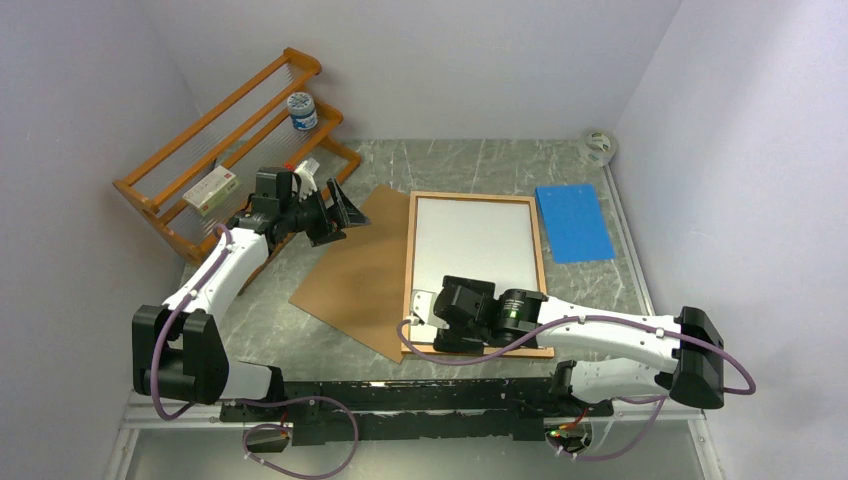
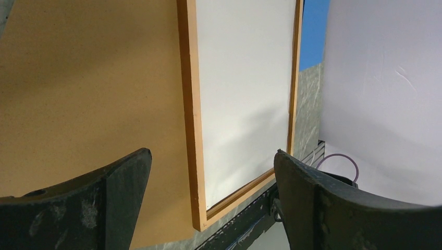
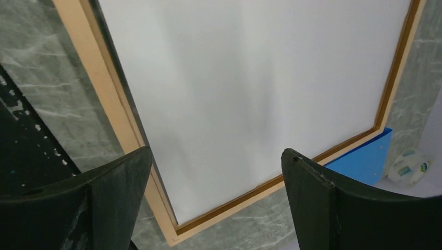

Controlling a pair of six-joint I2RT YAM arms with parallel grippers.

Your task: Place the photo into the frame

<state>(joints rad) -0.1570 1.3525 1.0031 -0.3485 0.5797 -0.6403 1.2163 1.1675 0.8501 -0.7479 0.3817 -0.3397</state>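
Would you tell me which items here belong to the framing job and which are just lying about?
Job: frame, photo lying white side up in it, probably brown backing board.
Lying about: blue sheet, orange rack, jar, box, tape roll.

The frame [image 1: 470, 196] lies flat on the table [image 1: 480, 165], the photo [image 1: 472, 250] inside it, white back up. The right gripper [image 1: 425, 315] hangs over its near-left corner. The left gripper [image 1: 338, 208], fingers spread, hovers above the brown backing board [image 1: 350, 280].
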